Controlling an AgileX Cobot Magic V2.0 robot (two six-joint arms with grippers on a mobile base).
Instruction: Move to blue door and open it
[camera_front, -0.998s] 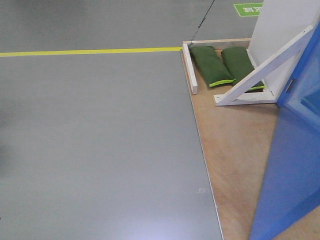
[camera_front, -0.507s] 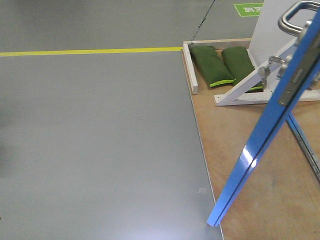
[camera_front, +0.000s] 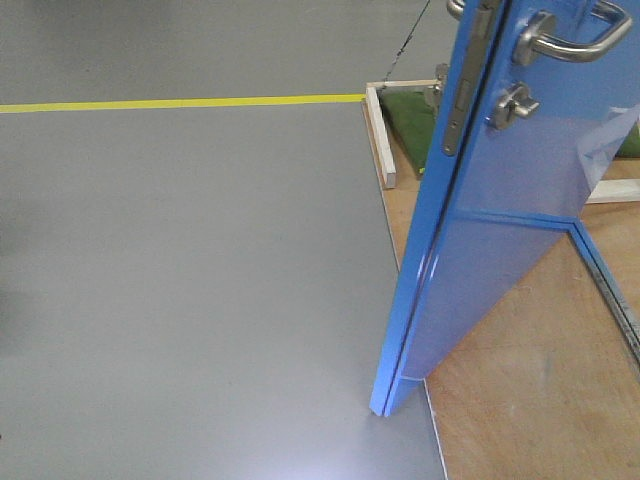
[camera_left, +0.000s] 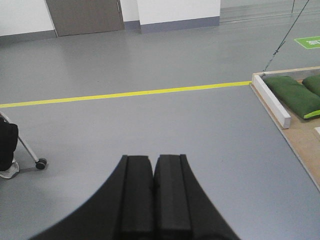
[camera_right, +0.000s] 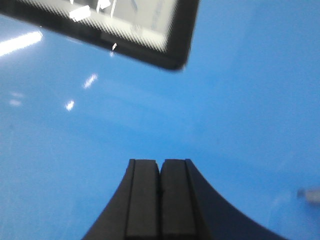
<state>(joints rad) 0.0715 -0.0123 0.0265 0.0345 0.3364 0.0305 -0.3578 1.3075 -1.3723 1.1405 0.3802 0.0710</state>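
- grey floor, yellow line painted straight across it
- plywood platform lying on it, right side
- white wooden rail and green sandbags on the plywood
- blue door bottom corner at the plywood's edge

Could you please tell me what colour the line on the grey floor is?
Yellow; the floor line shows best in the left wrist view.

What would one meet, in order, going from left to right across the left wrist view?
First the caster wheel on a metal leg → the left gripper, shut → the white wooden bar → the green bag → the second green bag, cut by the right edge.
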